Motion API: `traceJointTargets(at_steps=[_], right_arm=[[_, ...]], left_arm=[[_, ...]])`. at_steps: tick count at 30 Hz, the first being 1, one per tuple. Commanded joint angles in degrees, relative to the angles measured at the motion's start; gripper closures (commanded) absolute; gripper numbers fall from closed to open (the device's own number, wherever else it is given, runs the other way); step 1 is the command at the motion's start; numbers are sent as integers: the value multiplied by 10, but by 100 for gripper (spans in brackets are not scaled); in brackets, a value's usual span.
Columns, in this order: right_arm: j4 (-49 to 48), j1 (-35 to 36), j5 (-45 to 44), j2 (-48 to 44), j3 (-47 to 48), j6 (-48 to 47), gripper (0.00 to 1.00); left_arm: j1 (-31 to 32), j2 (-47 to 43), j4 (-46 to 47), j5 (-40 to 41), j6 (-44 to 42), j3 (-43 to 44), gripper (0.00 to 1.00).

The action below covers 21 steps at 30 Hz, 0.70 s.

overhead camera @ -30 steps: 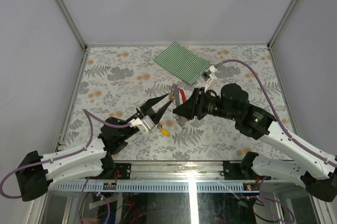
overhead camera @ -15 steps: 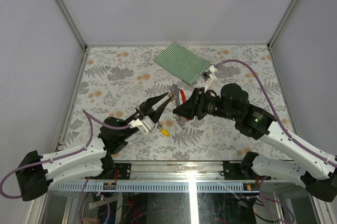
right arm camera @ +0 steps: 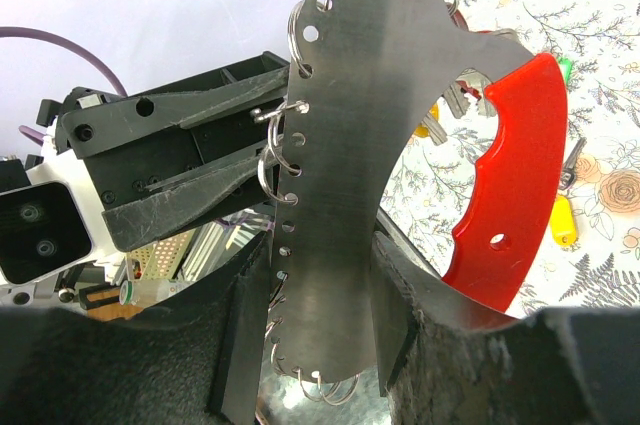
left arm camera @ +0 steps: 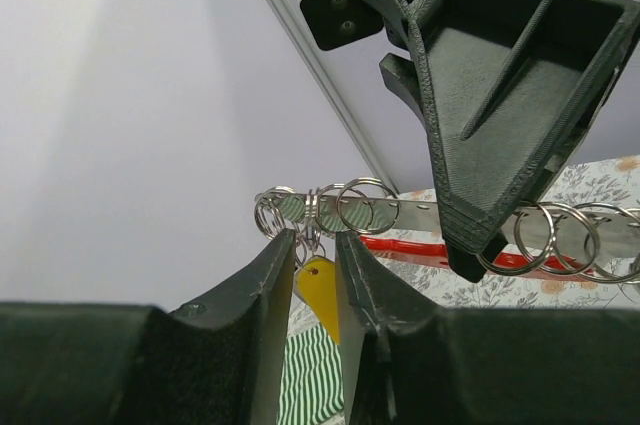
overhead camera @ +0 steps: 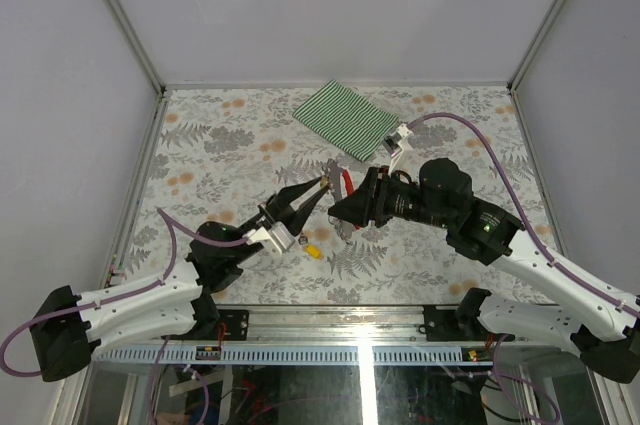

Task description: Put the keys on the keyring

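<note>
The keyring (right arm camera: pixel 350 145) is a flat metal plate lined with holes and small silver rings, with a red curved edge (right arm camera: pixel 510 195). My right gripper (right arm camera: pixel 320 250) is shut on the plate's lower part and holds it up above the table (overhead camera: pixel 343 181). My left gripper (left arm camera: pixel 315 240) meets the plate's ringed edge from the left, its narrow jaws not yet closed on a yellow-headed key (left arm camera: pixel 322 295) that hangs at a ring. In the top view the left gripper (overhead camera: pixel 318 188) touches the keyring. Another yellow key (overhead camera: pixel 314 252) lies on the table, and a green key head (right arm camera: pixel 566 68) shows behind the plate.
A green striped cloth (overhead camera: pixel 347 118) lies at the back of the flowered table. The right finger (left arm camera: pixel 490 115) looms close in the left wrist view. Grey walls enclose the table on three sides.
My left gripper's jaws have narrowed slightly at the plate's ringed edge. The right arm and the keyring have stayed still.
</note>
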<state>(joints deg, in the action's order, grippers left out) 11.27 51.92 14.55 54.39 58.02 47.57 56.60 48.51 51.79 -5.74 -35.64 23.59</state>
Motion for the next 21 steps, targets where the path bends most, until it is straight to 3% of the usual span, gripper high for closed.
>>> traceJointTargets(at_steps=[1, 21], right_arm=[[-45, 2, 8, -7, 18, 1, 100], [-29, 2, 2, -9, 18, -13, 100]], left_arm=[[4, -4, 24, -11, 7, 21, 77], [4, -9, 11, -8, 17, 28, 92]])
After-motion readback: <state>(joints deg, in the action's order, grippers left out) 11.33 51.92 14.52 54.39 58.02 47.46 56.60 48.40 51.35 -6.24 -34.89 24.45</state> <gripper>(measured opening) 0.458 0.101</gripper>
